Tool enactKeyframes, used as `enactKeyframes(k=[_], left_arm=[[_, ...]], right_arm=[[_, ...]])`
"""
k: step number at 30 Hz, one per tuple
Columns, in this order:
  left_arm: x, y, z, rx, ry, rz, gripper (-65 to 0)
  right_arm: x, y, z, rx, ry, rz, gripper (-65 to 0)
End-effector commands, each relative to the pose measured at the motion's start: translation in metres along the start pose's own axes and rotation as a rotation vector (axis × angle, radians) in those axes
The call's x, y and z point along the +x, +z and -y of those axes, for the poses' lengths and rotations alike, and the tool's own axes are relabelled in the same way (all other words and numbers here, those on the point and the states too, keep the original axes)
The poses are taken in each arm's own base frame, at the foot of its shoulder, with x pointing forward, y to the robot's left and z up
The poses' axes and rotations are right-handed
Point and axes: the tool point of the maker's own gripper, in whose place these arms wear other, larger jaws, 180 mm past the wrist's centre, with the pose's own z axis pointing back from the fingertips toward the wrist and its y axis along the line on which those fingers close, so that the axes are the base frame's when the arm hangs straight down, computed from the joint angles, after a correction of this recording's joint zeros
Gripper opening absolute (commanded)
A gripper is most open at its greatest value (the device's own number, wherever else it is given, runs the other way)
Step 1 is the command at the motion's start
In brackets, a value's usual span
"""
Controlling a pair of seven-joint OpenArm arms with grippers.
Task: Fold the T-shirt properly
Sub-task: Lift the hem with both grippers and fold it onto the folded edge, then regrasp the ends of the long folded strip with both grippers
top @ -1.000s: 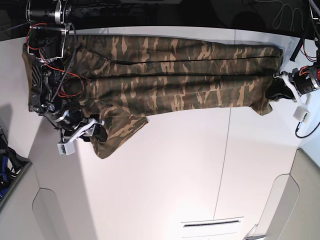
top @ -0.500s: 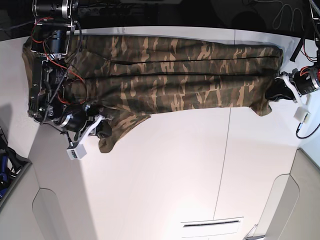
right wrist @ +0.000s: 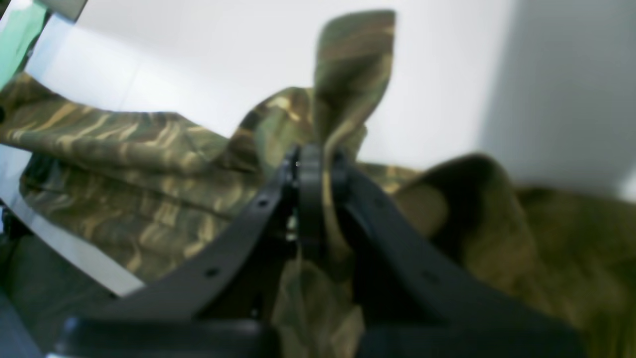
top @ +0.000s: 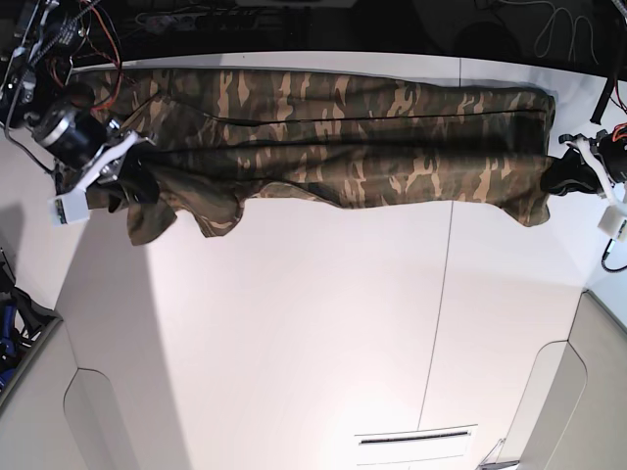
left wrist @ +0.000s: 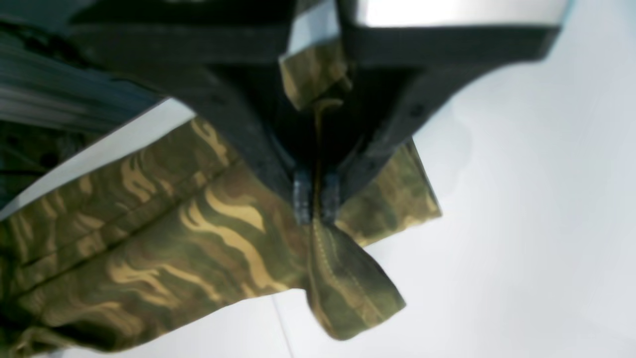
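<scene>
The camouflage T-shirt (top: 333,137) lies stretched in a long band across the top of the white table (top: 323,323). At the base view's right end, my left gripper (top: 558,176) is shut on the T-shirt's hem corner; its wrist view shows that gripper (left wrist: 315,204) with cloth (left wrist: 223,233) pinched between the fingertips and a flap hanging below. At the left end, my right gripper (top: 132,181) is shut on a bunched part of the T-shirt, lifted off the table. From the right wrist, this gripper (right wrist: 318,164) clamps a fold whose tip (right wrist: 353,59) sticks up.
The table has seams (top: 436,323) and a slot (top: 416,439) near the bottom edge. Dark background with cables (top: 558,29) runs along the top. Grey panels (top: 29,411) flank the lower corners.
My right gripper shut on the T-shirt's loose flap and pulled it up and to the left, so the hanging piece shrank. The left gripper kept its hold and shifted slightly right.
</scene>
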Motion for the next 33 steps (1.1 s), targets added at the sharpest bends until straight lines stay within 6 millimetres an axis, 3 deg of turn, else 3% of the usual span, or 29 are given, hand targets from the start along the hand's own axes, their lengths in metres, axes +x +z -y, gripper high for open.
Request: enactKeyframes(k=[1,7,13,16,19,20,26,33], left_arm=[[0.016,0.01,-0.001,0.007,-0.034,0.042,-65.0],[0.005,0.011,-0.001,0.007,-0.023,0.012,-65.0],[-0.006,0.011,0.0,0.006,-0.013,-0.02,-65.0],[-0.009,0.01,0.002,0.001,-0.004,-0.019,-56.8],[-0.01,0.008,0.004,-0.005,0.006,-0.014,-47.8],[-0.011,0.008,0.004,-0.005,0.006,-0.014,-45.7],[-0.005,0.014,0.0,0.007,0.013,0.012,-43.0],[0.01,0.037,-0.02,0.078,0.028,0.084,-42.1]], right_arm=[[0.009,0.01,-0.003,0.006,0.019,0.042,-65.0],[-0.015,0.031,0.009,-0.053,-0.019,0.006,-65.0],[-0.039,0.038,0.027,-0.152,-0.012,-0.038,-65.0],[-0.05,0.035,0.034,-0.162,-0.035,-0.064,-65.0],[-0.056,0.033,0.037,-0.162,-0.057,-0.072,-44.6],[-0.056,0.033,0.037,-0.162,-0.057,-0.072,-40.4],[-0.038,0.037,0.032,-0.174,-0.027,-0.034,-39.1],[0.008,0.051,0.003,-0.14,0.078,0.087,-39.2]])
